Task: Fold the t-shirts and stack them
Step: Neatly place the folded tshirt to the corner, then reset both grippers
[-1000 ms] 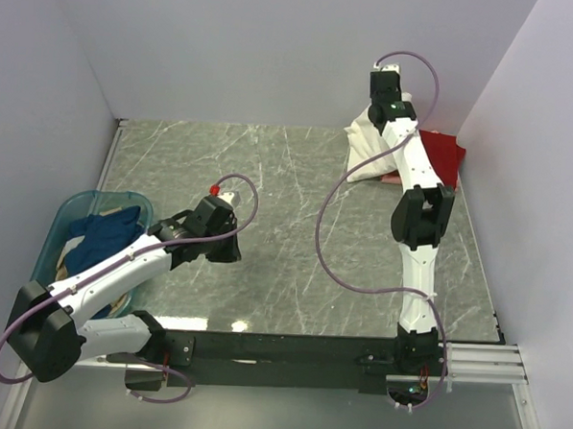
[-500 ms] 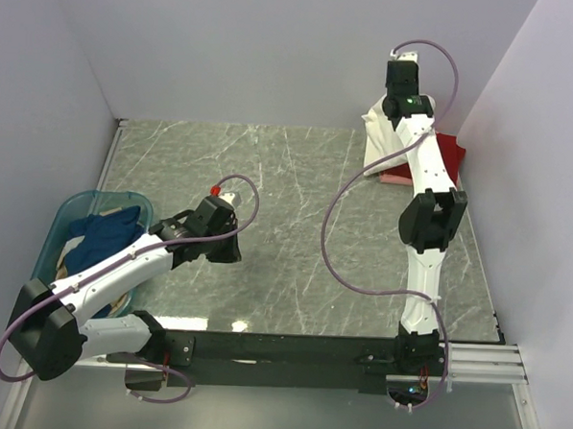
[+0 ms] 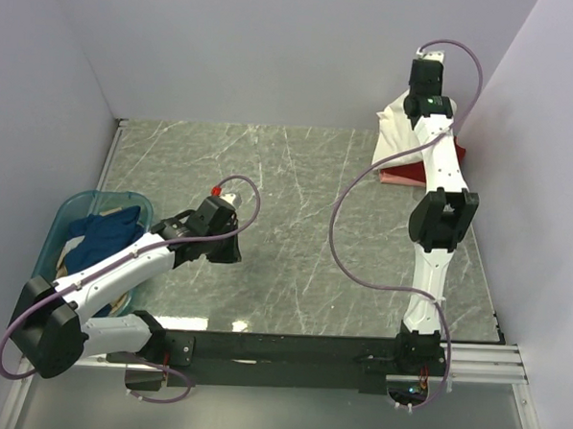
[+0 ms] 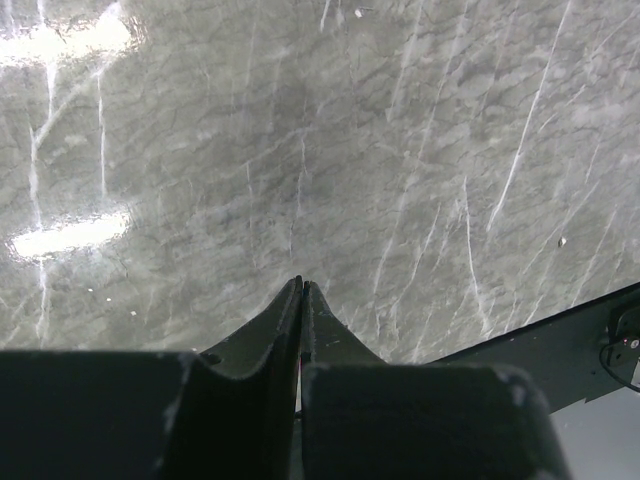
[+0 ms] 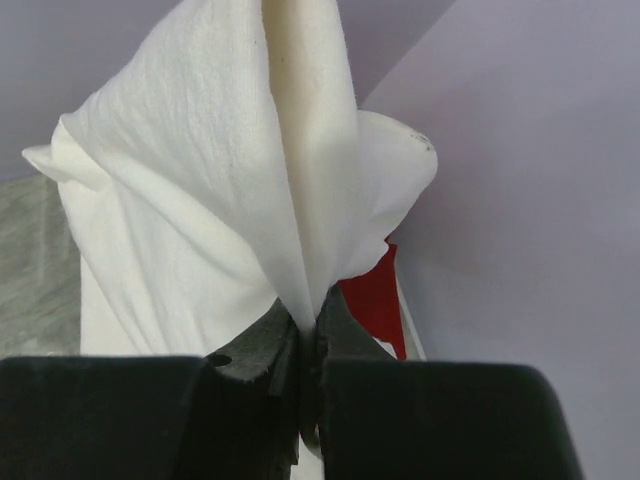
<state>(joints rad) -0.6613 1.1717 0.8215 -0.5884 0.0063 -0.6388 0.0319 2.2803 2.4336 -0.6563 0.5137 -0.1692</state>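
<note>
My right gripper (image 5: 306,322) is shut on the cream-white t-shirt (image 5: 210,210) and holds it up at the far right corner, where it hangs over the stack (image 3: 398,134). A red t-shirt (image 5: 375,300) shows under it, and a pale pink t-shirt edge (image 3: 400,179) lies at the stack's bottom. A dark blue t-shirt (image 3: 101,235) and a tan one (image 3: 73,259) lie in the teal basket. My left gripper (image 4: 301,285) is shut and empty, low over the bare table, also seen from above (image 3: 229,251).
The teal plastic basket (image 3: 63,214) stands at the near left edge by the left arm. Lilac walls (image 3: 276,51) close in the back and both sides. The black mounting rail (image 3: 289,349) runs along the near edge.
My right gripper has carried the cream-white t-shirt up and to the right, toward the far right corner, so it now covers most of the red one. The left arm has not moved.
</note>
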